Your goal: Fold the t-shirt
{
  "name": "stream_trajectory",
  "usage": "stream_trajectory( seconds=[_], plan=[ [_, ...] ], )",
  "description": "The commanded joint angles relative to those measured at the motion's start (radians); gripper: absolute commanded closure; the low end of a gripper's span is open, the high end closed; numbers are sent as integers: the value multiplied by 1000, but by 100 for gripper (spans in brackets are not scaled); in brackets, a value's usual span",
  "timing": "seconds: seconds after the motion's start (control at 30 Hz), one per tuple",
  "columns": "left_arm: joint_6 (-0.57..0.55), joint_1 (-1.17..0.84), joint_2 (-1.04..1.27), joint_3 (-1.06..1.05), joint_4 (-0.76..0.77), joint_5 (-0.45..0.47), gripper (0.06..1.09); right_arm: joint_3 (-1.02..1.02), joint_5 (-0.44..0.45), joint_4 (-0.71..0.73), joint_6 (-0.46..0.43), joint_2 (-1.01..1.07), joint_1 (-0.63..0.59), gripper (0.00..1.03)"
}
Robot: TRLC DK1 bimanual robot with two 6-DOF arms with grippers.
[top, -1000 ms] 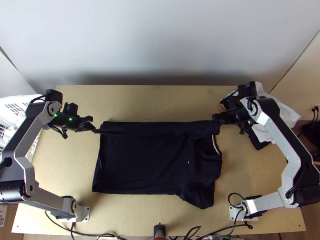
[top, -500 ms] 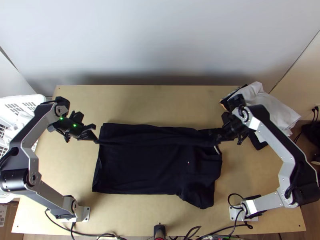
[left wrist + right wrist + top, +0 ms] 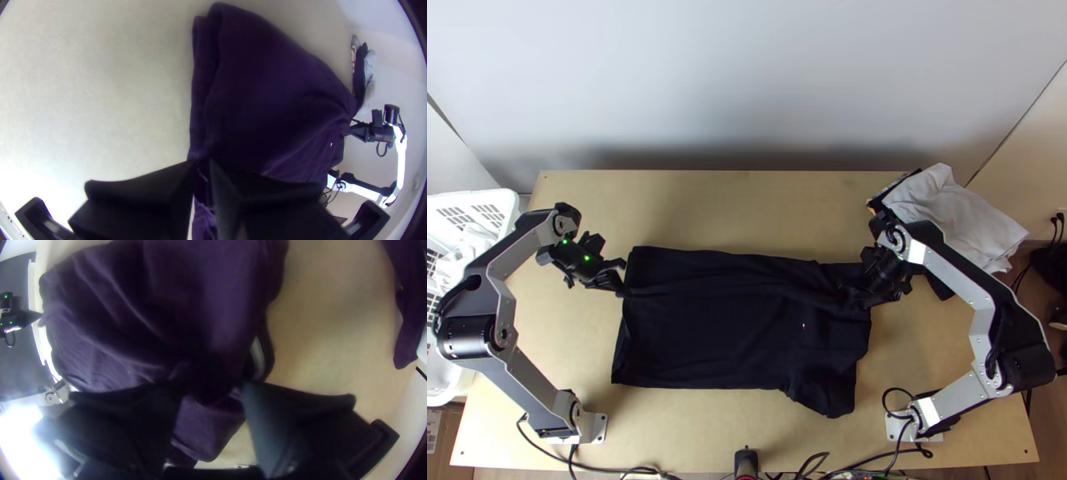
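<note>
At the far left of the t-shirt [image 3: 723, 344], well apart from it, a white slatted basket [image 3: 512, 202] stands by the tabletop [image 3: 739, 212], with white cloth [image 3: 477, 240] inside. Next comes the left tool [image 3: 622, 280], at the shirt's left edge, on the upper half of that edge. In its wrist view, the left tool [image 3: 203, 162] has its two fingers a narrow gap apart, with shirt fabric showing between them.

The t-shirt itself lies on the tabletop between the two arms. Its lower left part is spread fairly flat, while a long ridge of cloth runs across its upper part from one tool to the other. Toward the right it is more rumpled, and a rounded flap juts out at the lower right. A tiny pale mark [image 3: 804, 326] sits right of the shirt's middle.

The right tool [image 3: 855, 296] is over the shirt's right end; in its own view, the right tool [image 3: 214, 386] has its fingers spread well apart over gathered cloth, near a pale neckband [image 3: 257, 356]. Beyond the shirt's upper right corner lie a heaped white garment [image 3: 947, 210] and dark cloth [image 3: 941, 289].
</note>
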Motion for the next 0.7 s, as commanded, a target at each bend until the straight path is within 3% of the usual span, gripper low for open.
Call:
stream_trajectory(
  seconds=[0.0, 0.2, 0.47, 0.67],
  plan=[
    [20, -16, -22, -4, 21, -9, 58, 3, -1, -21, 5, -2, 8, 4],
    [34, -21, -163, 7, 65, -4, 14, 62, -1, -128, 8, -71, 45, 4],
    [70, -47, -434, 1, 32, 63, 12, 239, -7, -300, 56, -213, 151, 5],
    [104, -55, -562, -117, 48, 65, 12, 111, -35, -286, 28, -319, 291, 5]
  ],
)
